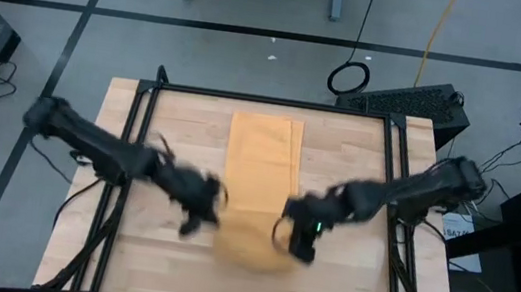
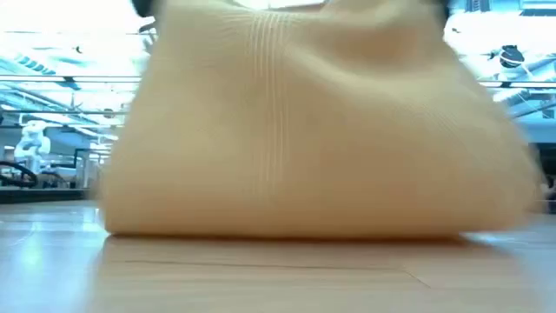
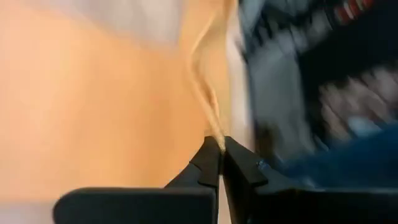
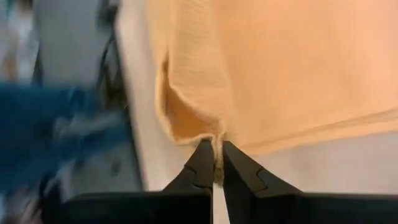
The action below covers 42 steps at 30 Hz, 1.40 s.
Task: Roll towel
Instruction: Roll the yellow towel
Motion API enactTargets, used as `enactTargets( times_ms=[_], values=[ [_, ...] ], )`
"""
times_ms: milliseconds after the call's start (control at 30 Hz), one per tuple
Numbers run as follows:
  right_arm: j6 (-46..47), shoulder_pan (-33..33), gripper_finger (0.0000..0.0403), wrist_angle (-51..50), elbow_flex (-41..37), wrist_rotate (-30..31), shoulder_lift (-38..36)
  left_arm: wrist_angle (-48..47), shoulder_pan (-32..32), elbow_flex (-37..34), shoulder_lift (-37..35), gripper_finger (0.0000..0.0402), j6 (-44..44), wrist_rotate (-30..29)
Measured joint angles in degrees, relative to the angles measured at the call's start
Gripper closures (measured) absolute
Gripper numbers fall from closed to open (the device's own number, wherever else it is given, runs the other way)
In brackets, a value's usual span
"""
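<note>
**Inspector:** Where is the towel [image 1: 261, 171]?

**Assistant:** On the wooden table [image 1: 344, 278], lying lengthwise down the middle. Its far part is flat on the wood. Its near end is lifted off the surface and hangs between the two arms. From table height it forms a broad sagging curtain [image 2: 304, 122] whose bottom fold touches the tabletop.

**Inspector:** The fingers?

**Assistant:** The left gripper [image 3: 220, 144] is pinched fully together on one near corner of the cloth. The right gripper [image 4: 216, 149] is likewise squeezed closed on the other near corner. Each holds only a thin edge at its very tips.

**Inspector:** Risks?

**Assistant:** In my judgement, the hold is shallow. A sharp pull could drag a corner free and the lifted end would drop in a heap. If one arm travels ahead of the other, the fold would land skewed and the roll would come out cone-shaped. The slack in the middle could also bunch and leave the first turn loose.
</note>
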Motion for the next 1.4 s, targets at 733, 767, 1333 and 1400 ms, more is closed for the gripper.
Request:
enactTargets(
  times_ms=[733, 767, 1333, 1400],
  values=[
    [-35.41, -44.19, 0.0399, 81.61, 2.8, 17.45, -7.73, 57.93, 51.3, 10.56, -2.99, 0.0391, 29.75, -7.14],
    [-34.48, -44.88, 0.0399, 81.75, 4.78, 15.68, -6.81, 57.92, 52.26, 13.2, -1.27, 0.0391, 27.85, -4.17],
    [-25.12, -41.76, 0.0399, 15.16, 40.63, 4.48, -3.89, 27.09, 51.12, 35.38, 0.66, 0.0393, 3.41, 22.1],
    [-22.86, -40.18, 0.0399, 10.37, 40.52, 2.19, -4.11, 22.17, 49.03, 35.36, -1.41, 0.0396, 3.01, 23.21]
  ],
)
